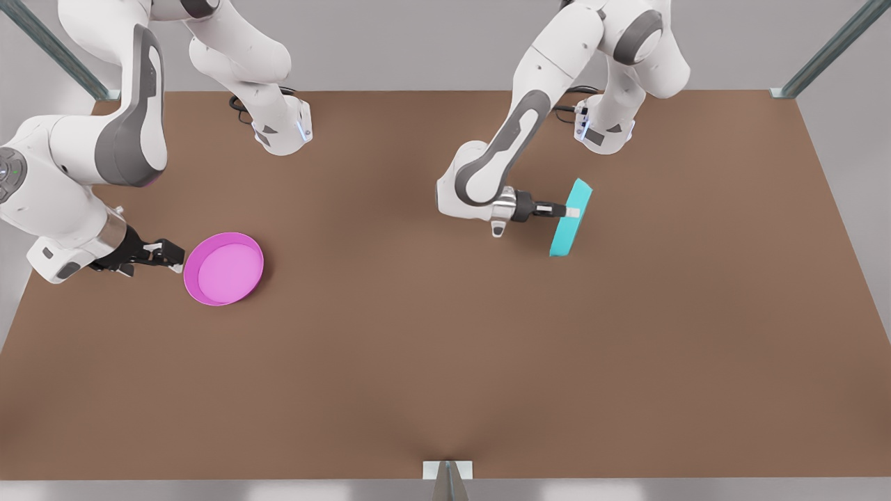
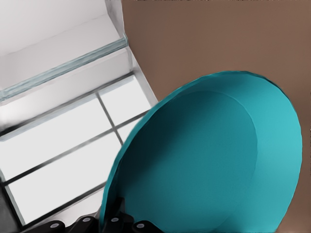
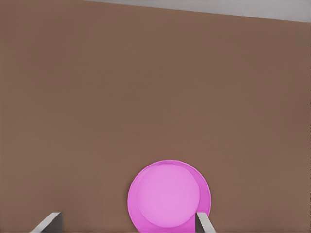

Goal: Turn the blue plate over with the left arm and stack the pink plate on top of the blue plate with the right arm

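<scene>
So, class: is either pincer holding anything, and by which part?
The left pincer grips the blue plate by its rim, tilted on edge. The right pincer is open beside the pink plate, holding nothing.

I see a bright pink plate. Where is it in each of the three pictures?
Front view: the pink plate lies flat toward the front view's left, just beyond the right gripper.
Left wrist view: not in it.
Right wrist view: pink plate just ahead of the fingers.
Shared landmark: the brown table.
</scene>
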You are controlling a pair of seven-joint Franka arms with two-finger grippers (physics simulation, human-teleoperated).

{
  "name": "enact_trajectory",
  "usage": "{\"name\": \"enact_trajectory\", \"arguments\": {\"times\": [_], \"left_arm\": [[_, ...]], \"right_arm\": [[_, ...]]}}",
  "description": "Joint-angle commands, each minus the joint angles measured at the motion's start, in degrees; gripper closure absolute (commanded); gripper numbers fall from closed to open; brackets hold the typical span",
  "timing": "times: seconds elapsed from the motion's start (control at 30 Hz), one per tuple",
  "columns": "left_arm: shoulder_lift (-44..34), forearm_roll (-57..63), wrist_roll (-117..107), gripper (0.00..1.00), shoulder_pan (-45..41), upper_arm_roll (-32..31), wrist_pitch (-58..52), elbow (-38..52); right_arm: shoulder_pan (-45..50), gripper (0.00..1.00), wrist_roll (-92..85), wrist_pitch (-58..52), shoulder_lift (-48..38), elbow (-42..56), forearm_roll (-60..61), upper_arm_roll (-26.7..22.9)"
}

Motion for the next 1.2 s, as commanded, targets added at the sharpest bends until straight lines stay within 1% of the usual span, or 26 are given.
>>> {"name": "enact_trajectory", "arguments": {"times": [0.0,0.1,0.27,0.37,0.43,0.5,0.6,0.67,0.83,0.93,1.0,1.17], "left_arm": [[0.7,-1.7,-0.1,0.79,-0.6,0.1,-0.8,1.1],[4.5,-1.7,0.1,0.79,-2.1,0.4,-3.3,7.1],[8.1,-0.2,0.3,0.79,-2.8,0.4,-4.9,12.0],[12.0,0.4,0.4,0.79,-4.2,0.8,-6.5,16.7],[13.7,0.4,0.4,0.79,-5.5,1.6,-6.6,18.5],[16.1,0.9,0.5,0.79,-7.7,4.0,-7.1,21.2],[17.7,1.8,0.7,0.79,-9.0,5.5,-7.1,22.8],[19.2,1.8,0.8,0.79,-11.9,8.0,-7.0,23.1],[20.3,1.7,1.1,0.79,-17.3,11.4,-7.0,23.6],[23.0,1.7,1.3,0.79,-17.3,11.5,-7.3,28.4],[24.6,1.7,2.9,0.79,-17.5,13.0,-7.3,30.7],[28.0,1.9,3.4,0.79,-17.4,13.2,-6.7,36.7]], "right_arm": [[0.0,0.00,0.0,0.1,0.0,0.0,0.0,0.0],[0.0,0.00,0.0,0.0,0.0,0.0,0.0,-0.1],[0.0,0.00,0.0,0.0,0.0,0.0,0.0,-0.1],[-0.1,0.00,0.0,0.0,0.0,0.0,0.0,-0.1],[-0.1,0.00,0.0,0.0,0.1,0.0,0.0,-0.1],[-0.7,0.00,0.0,0.1,0.6,0.0,0.0,-0.1],[-0.6,0.00,0.0,0.1,0.7,0.1,0.0,-0.1],[-0.7,0.00,0.0,0.1,0.8,0.1,0.0,-0.2],[-0.7,0.00,0.0,0.1,0.9,0.0,0.0,-0.1],[-0.7,0.00,0.0,0.1,0.9,0.0,0.1,-0.1],[-0.7,0.00,0.0,0.1,0.9,0.0,0.0,-0.1],[-0.7,0.00,0.0,0.1,0.9,0.0,0.0,-0.1]]}}
